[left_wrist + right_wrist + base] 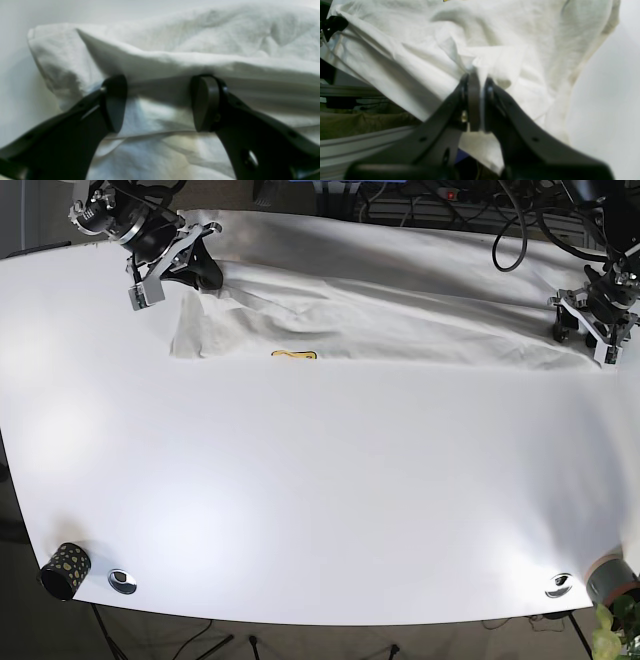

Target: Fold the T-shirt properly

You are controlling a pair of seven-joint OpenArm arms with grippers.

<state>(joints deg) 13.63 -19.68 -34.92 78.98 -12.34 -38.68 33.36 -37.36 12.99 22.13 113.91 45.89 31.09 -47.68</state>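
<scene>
The white T-shirt (400,320) lies stretched along the far side of the white table (320,480), with a small yellow print (294,355) near its front edge. My right gripper (208,278) is at the shirt's left end. In the right wrist view it (478,82) is shut on a pinched fold of the T-shirt (520,30), lifting it slightly. My left gripper (588,330) is at the shirt's right end. In the left wrist view it (160,103) is open, its fingers (115,102) standing either side of a fold of the T-shirt (175,37).
A black dotted cup (65,568) and a metal disc (122,581) sit at the near left corner. Another disc (558,585) and a grey cup (612,578) sit at the near right. Cables (510,230) hang behind the table's far edge.
</scene>
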